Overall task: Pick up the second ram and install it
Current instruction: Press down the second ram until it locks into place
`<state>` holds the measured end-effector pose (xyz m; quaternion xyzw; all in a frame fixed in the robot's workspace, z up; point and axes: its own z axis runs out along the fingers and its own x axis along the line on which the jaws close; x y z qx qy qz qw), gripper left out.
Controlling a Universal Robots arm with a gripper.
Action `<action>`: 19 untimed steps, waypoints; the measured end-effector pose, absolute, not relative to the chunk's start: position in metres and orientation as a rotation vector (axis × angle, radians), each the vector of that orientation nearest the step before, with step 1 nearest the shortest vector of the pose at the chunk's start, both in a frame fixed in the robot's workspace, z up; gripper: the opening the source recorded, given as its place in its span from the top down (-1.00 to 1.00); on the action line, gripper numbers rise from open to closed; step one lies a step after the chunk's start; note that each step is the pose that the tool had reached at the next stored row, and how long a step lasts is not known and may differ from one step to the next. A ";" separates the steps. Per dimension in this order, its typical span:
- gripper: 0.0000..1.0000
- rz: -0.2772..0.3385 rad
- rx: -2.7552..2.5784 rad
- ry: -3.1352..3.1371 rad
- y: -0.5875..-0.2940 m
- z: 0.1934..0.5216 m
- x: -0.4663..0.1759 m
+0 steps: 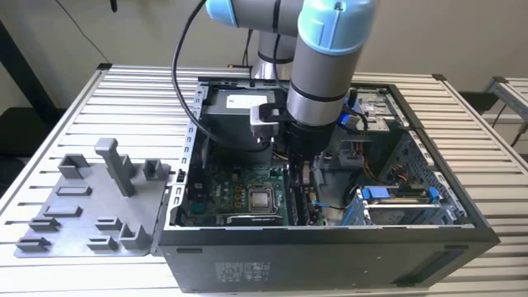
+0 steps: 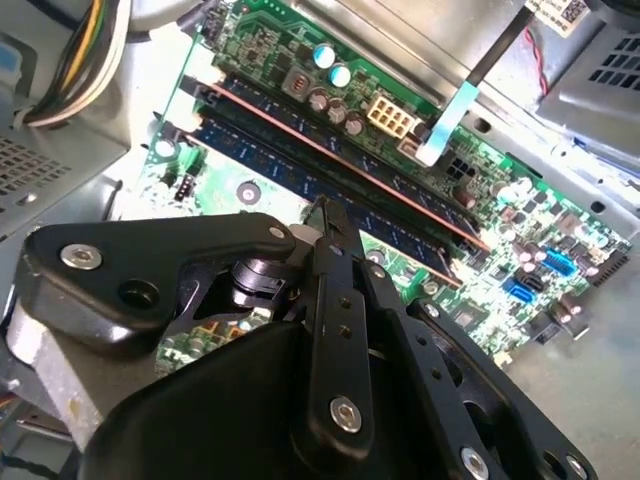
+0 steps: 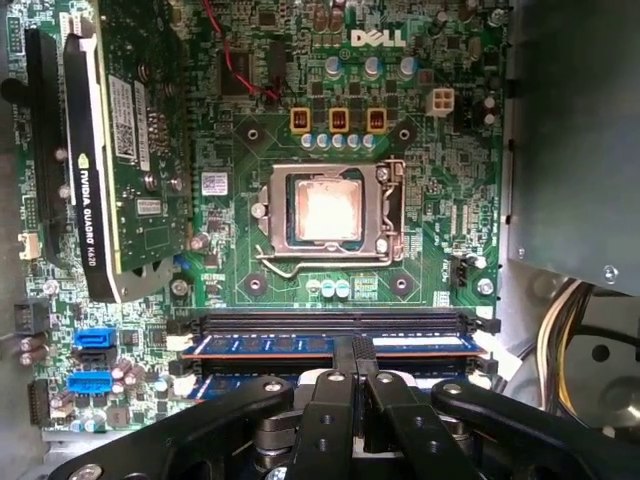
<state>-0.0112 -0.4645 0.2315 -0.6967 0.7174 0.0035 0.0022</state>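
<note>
My gripper (image 1: 298, 184) reaches down into the open computer case (image 1: 330, 247), over the memory slots. Its black fingers (image 3: 345, 375) are shut against each other. Their tip rests on the top edge of the second ram (image 3: 270, 345), a dark blue stick with an orange edge that stands in its slot. In the second wrist view the gripper (image 2: 322, 208) touches this ram (image 2: 255, 155) near its middle. The fingers do not clasp the ram. Another ram stick (image 3: 225, 385) stands in the neighbouring slot, partly hidden by the gripper (image 3: 355, 348).
A processor in its socket (image 3: 328, 210) and a graphics card (image 3: 120, 150) lie beyond the slots. Cable bundles (image 3: 575, 330) hang by the case wall. A black empty slot (image 3: 300, 322) runs beside the rams. A grey tray (image 1: 83, 210) with plastic blocks sits on the exterior view's left.
</note>
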 end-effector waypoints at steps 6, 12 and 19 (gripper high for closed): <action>0.79 0.010 -2.187 2.252 -0.467 0.221 -0.011; 0.79 0.014 -2.183 2.248 -0.466 0.224 -0.010; 0.79 0.012 -2.185 2.250 -0.467 0.254 -0.010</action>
